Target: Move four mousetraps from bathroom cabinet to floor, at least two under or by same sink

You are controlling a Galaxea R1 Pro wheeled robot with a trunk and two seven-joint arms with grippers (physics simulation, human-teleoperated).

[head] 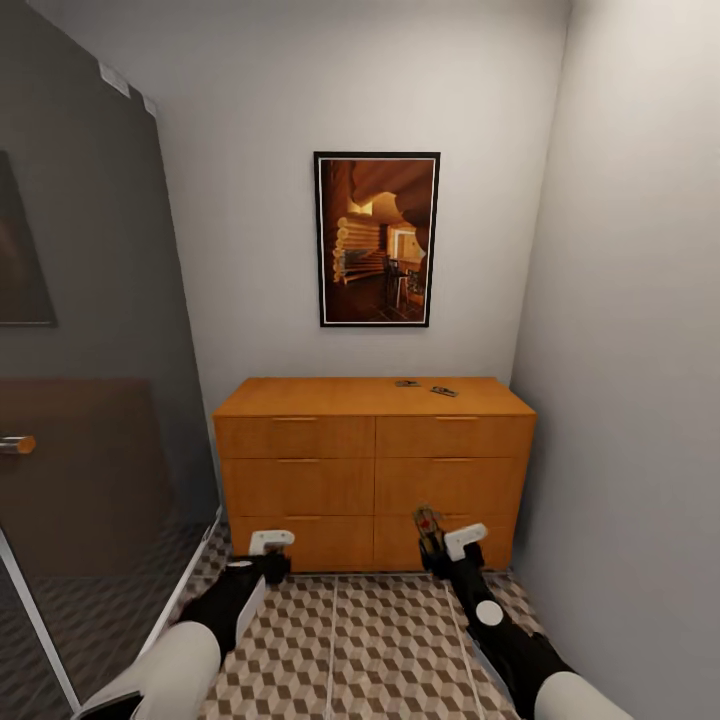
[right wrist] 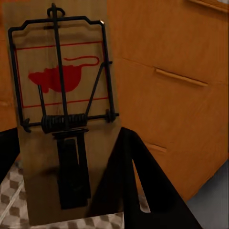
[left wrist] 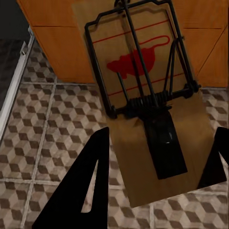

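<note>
Two mousetraps (head: 424,387) lying flat on the cabinet (head: 372,470) top, toward its right rear, near each other but apart. Another mousetrap (left wrist: 143,100) pinched between the left gripper (left wrist: 152,183) fingers (left wrist: 81,191), held above the bathroom floor (left wrist: 47,124) just before the cabinet's lower drawers. A fourth mousetrap (right wrist: 62,114) clamped in the right gripper (right wrist: 71,191), board upright, red printed mouse and black spring bar facing the wrist camera, drawer fronts close behind. From the head camera: left gripper (head: 268,552) and right gripper (head: 448,545) both low before the bottom drawers, right one's mousetrap (head: 428,528) standing on end. Framed picture (head: 377,239) on the wall above; glass door (head: 90,400) at the left.
</note>
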